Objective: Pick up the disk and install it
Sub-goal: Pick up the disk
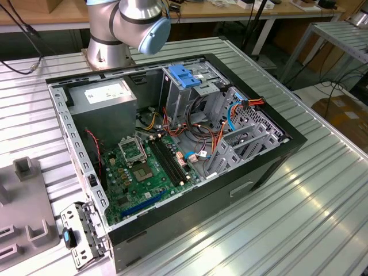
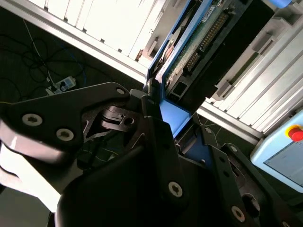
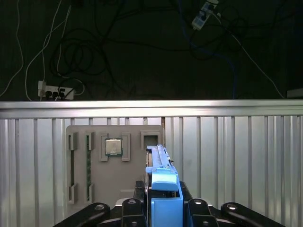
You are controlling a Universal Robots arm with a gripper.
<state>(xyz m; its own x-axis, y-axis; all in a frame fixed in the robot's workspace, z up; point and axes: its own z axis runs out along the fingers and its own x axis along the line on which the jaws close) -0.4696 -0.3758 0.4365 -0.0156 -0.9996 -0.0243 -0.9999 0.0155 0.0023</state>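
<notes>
While the gripper clenches the disk between its two black fingers, the drive stands on edge, its blue carrier frame pinched at the near end. In the first wrist view the disk's far end reaches over a grey fixture tray that lies on the ribbed metal table. The tip lines up with a notched holder at the tray's far edge; whether it touches the tray cannot be told. A square processor chip sits in a frame on the same tray, just beside that holder, and a memory stick lies in a slot further along. Beyond the table edge, cables and a power strip lie on the dark floor.

In the second wrist view the gripper grips the blue frame, and the disk shows its green circuit board and connector row. A pale blue device with a red button sits off to one side.

In the exterior view the open computer case lies on the table, right beside the tray at the exterior view's left. Inside the case are the green motherboard, a grey power-supply box in the far corner, and a metal drive cage with a blue cap. The robot arm rises from its base at the far side.
</notes>
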